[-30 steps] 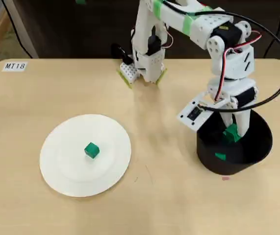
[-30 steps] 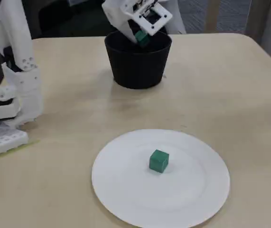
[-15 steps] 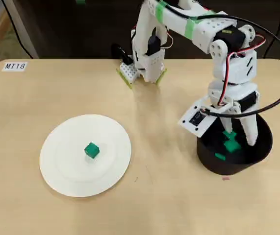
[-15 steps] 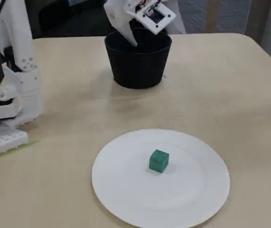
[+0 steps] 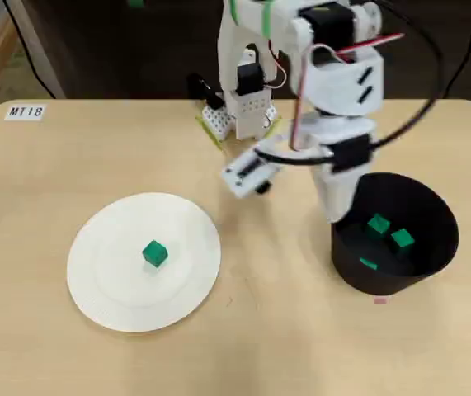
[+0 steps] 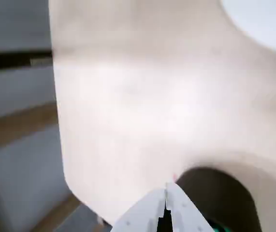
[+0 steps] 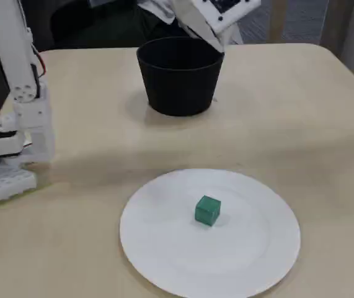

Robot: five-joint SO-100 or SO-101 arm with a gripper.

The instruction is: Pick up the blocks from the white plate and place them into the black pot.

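Underneath, pale wooden table — dark floor behind it.

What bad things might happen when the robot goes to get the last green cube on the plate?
1. The green cube sits alone, small, near the middle of the smooth white plate; the jaws might nudge it so it slides instead of being gripped.
2. In the wrist view the gripper looks shut, beside the black pot; unless it opens before descending, it could just push the cube.
3. A low swing might bump the pot, which already holds three cubes.
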